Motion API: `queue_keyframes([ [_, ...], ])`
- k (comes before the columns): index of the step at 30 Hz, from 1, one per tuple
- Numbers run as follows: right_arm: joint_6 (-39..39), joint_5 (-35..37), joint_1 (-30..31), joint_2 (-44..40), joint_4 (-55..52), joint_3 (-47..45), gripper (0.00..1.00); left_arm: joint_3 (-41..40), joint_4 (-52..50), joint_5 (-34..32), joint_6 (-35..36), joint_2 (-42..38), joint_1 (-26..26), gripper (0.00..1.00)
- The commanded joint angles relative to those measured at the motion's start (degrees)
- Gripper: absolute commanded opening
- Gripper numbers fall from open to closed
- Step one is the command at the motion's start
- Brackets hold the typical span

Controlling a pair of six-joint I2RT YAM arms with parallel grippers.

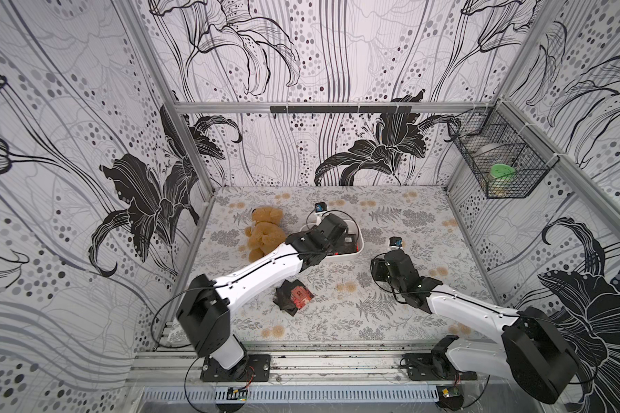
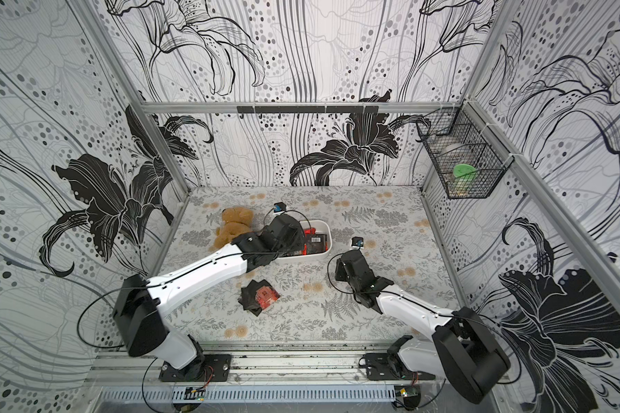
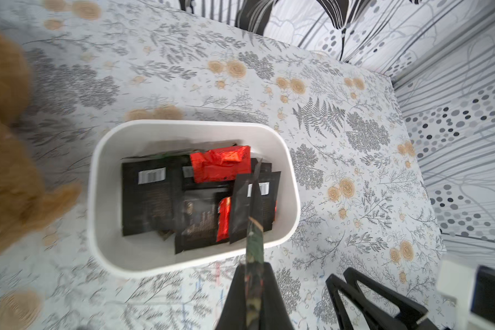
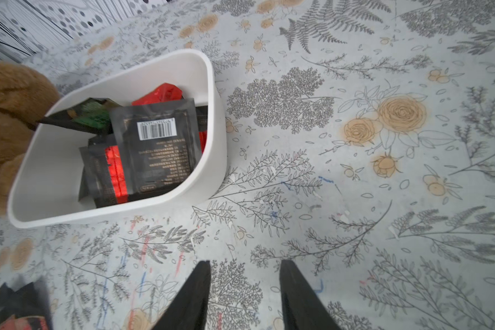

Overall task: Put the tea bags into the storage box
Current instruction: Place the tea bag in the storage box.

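The white storage box (image 1: 359, 247) (image 2: 328, 244) lies mid-table beside the teddy bear. Several black and red tea bags (image 3: 155, 194) (image 4: 155, 148) lie inside it. My left gripper (image 3: 253, 274) hangs over the near rim of the box (image 3: 97, 171), shut on a dark tea bag (image 3: 254, 243) seen edge-on, which reaches out above the box's contents. More tea bags, black with one red, form a small pile (image 1: 294, 295) (image 2: 260, 296) on the table nearer the front. My right gripper (image 4: 245, 265) stands open over bare table to the right of the box (image 4: 216, 120), with nothing between its fingers.
A brown teddy bear (image 1: 265, 232) (image 2: 235, 223) lies just left of the box, touching or nearly touching it. A black wire basket (image 1: 498, 157) hangs on the right wall. Patterned walls close in the table on three sides.
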Motion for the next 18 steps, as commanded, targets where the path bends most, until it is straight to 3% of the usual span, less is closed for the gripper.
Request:
queue_keyframes([
  [1,0.2,-1.6,-0.6,-2.2,3.2,-1.5,0.46,6.9,2.0,4.2,5.4,7.3,0.5,0.0],
  [6,-0.2,-2.9,-1.1,-3.1,4.0,-2.1,0.46,12.7,2.7,8.2,6.3,15.5,2.7,0.0],
  [13,-1.0,-6.0,-1.1,-2.0,5.7,-2.0,0.47,9.3,7.0,14.6,5.3,17.8,7.1,0.0],
  [18,-2.1,-8.5,-1.1,-0.9,7.5,-1.8,0.47,5.7,8.2,14.4,5.6,16.3,8.6,0.18],
])
